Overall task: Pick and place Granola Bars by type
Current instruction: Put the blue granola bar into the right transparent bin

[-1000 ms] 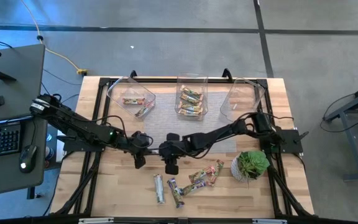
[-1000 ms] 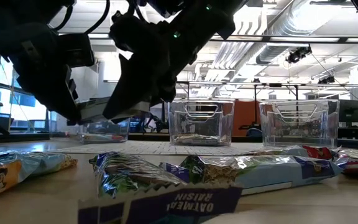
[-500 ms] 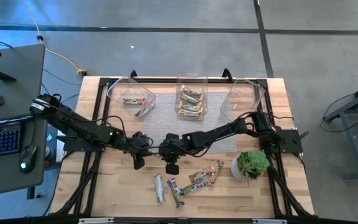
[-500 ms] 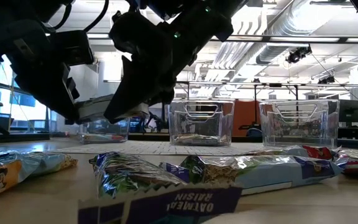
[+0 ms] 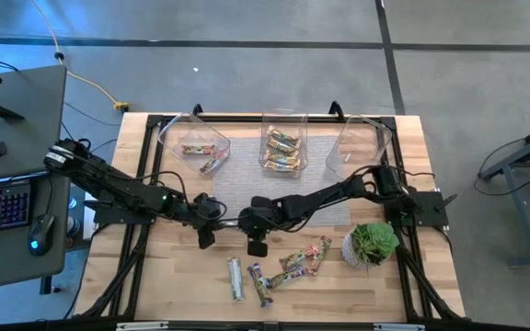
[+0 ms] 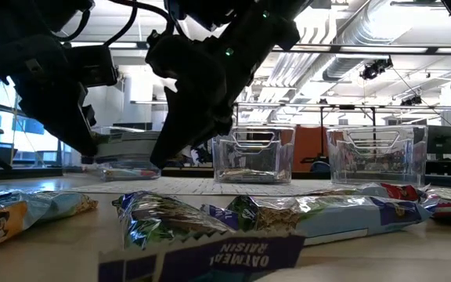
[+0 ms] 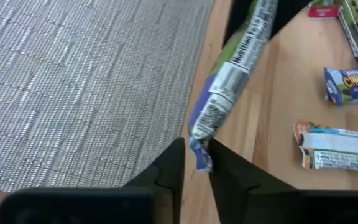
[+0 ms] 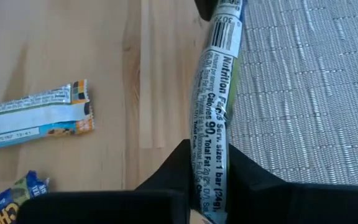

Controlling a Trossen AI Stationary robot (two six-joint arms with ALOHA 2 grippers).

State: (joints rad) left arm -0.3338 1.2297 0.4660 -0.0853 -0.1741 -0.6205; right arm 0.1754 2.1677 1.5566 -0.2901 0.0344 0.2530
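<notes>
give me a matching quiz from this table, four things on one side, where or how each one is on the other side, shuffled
Things
1. left clear bin
2. right clear bin
3. potted plant
4. nutrition-label bar

Places and states
A. pinched at one end by the left gripper and at the other by the right gripper
B. no bars seen inside
C. two bars inside
D. standing on the table near the right arm's base

Pairs: 1-C, 2-B, 3-D, 4-A
</notes>
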